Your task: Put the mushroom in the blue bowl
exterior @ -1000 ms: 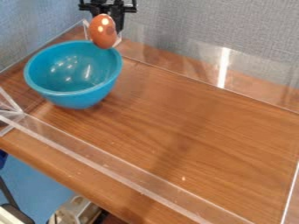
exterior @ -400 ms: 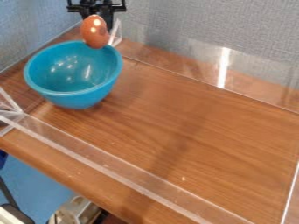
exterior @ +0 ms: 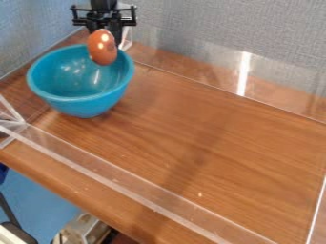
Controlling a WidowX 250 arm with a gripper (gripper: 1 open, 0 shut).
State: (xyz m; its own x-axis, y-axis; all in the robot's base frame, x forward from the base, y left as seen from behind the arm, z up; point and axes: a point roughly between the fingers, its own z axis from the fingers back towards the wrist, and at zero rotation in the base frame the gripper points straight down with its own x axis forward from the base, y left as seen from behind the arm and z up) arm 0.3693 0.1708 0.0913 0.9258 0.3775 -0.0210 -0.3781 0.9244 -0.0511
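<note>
With the fingers (exterior: 105, 30) clenched on the mushroom (exterior: 102, 48), the arm needed to centre it over the bowl (exterior: 79, 81), lower gently, then let go.

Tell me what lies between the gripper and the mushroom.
Nothing visible: in the camera view, the gripper, only its fingertips partly hidden behind the mushroom's reddish cap, appears to meet it directly, with no bare stretch showing.
</note>
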